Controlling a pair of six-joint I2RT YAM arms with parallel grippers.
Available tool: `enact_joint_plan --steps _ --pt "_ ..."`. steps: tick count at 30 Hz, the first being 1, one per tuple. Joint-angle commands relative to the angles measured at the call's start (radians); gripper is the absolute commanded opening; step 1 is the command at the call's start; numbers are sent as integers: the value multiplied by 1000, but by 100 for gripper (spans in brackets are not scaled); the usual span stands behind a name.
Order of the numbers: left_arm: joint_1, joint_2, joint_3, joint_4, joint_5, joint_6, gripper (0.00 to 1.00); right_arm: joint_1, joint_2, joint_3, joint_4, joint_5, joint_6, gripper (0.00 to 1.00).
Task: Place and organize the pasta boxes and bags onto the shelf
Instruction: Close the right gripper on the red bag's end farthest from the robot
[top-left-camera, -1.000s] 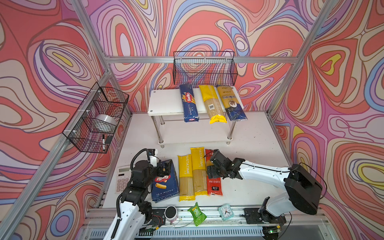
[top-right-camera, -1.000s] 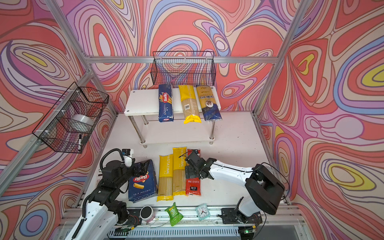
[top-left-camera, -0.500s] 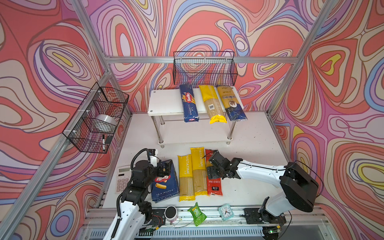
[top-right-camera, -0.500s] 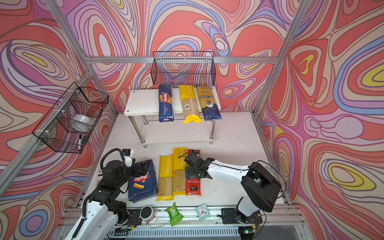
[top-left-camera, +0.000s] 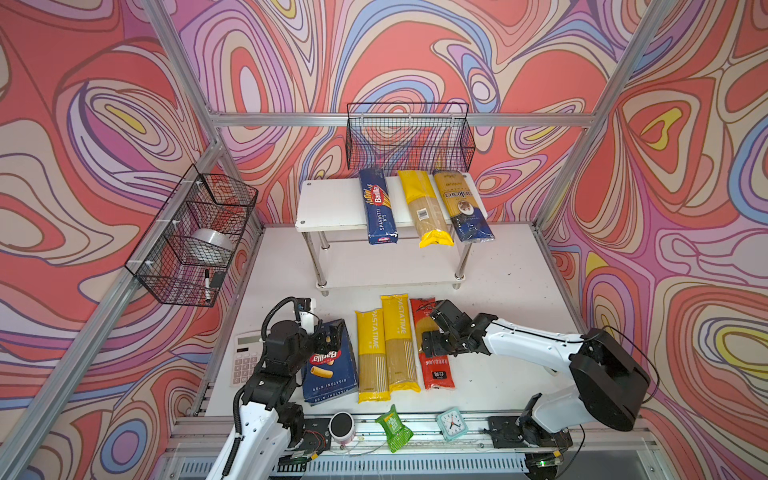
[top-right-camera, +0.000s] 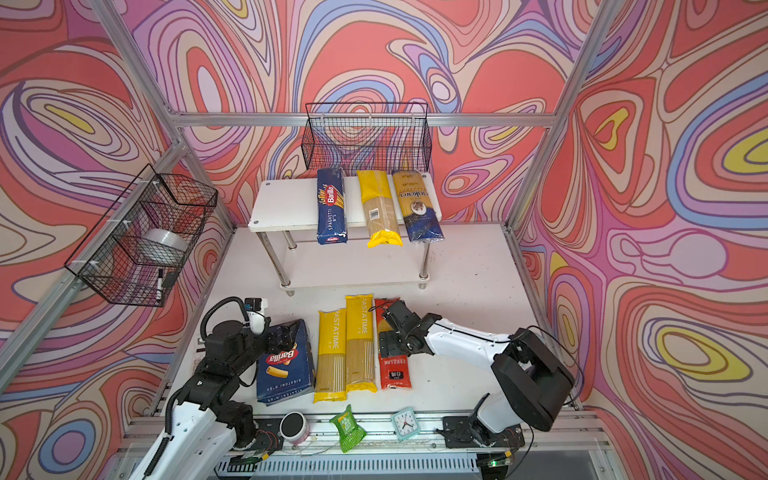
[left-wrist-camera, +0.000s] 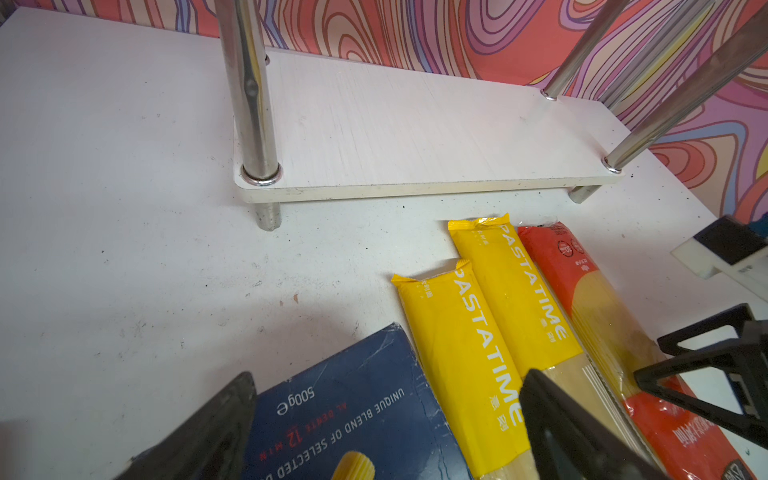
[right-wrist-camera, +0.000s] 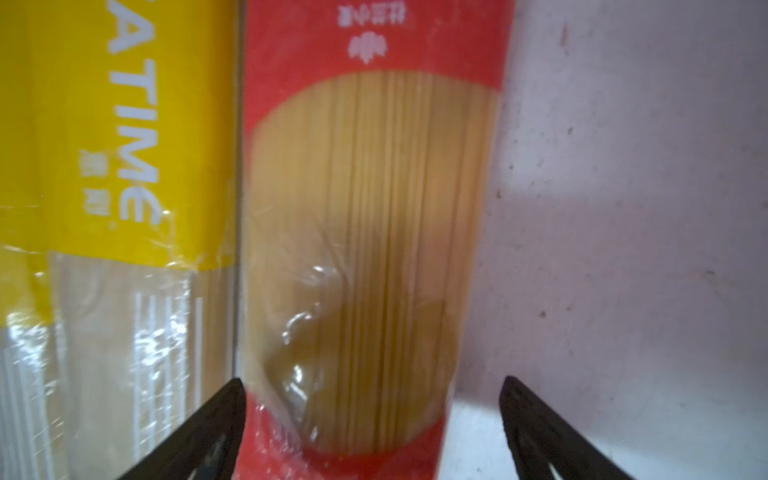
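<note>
**Item:** red bag (right-wrist-camera: 365, 199), a slim plastic spaghetti packet.

**Location:** flat on the worktop (top-left-camera: 498, 291), between the shelf (top-left-camera: 332, 203) and the front edge. Its long side lies against the nearer of two yellow bags (top-left-camera: 399, 345). The rigatoni box (top-left-camera: 330, 370) ends the row, toward the front-left corner.

**Right claw** (right-wrist-camera: 372, 380): released, jaws wide, straddling the packet near mid-length. One finger is over the seam with the yellow bag, the other over bare worktop.

**Left claw** (left-wrist-camera: 388, 374): released, above the rigatoni box's far end, holding nothing.

**Handling (judged):** light. Stiff lengthwise, but the strands are brittle and the film is slick. Take it across the width near mid-length so it stays level; held by one end it would likely droop or crack.

**Top tier of the shelf:** spaghetti box (top-left-camera: 378, 205), third yellow bag (top-left-camera: 424, 208), gold and dark blue bag (top-left-camera: 463, 205).

**Unclear:**
- The right wrist view is blurred, so whether the fingertips touch film or worktop cannot be told.
- In both top views the right claw covers the packet's middle.
- Whether a finger fits in at the seam is uncertain.
</note>
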Motion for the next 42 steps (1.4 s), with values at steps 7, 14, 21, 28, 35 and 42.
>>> enact_joint_plan --steps 7,14,21,28,35,42 --pt "-5 -1 -1 1 8 9 100 18 -7 10 8 26 -64 98" --pt "-5 -1 -1 0 7 9 100 42 49 21 17 61 -22 98" --pt "-5 -1 -1 1 6 8 100 57 112 25 36 69 7 98" --pt "-5 1 -1 1 3 8 100 65 117 9 94 33 47 98" --pt "-5 -1 -1 1 5 8 100 82 171 65 -25 120 88 98" --pt "-5 0 -1 1 1 8 100 88 184 72 -65 152 94 92"
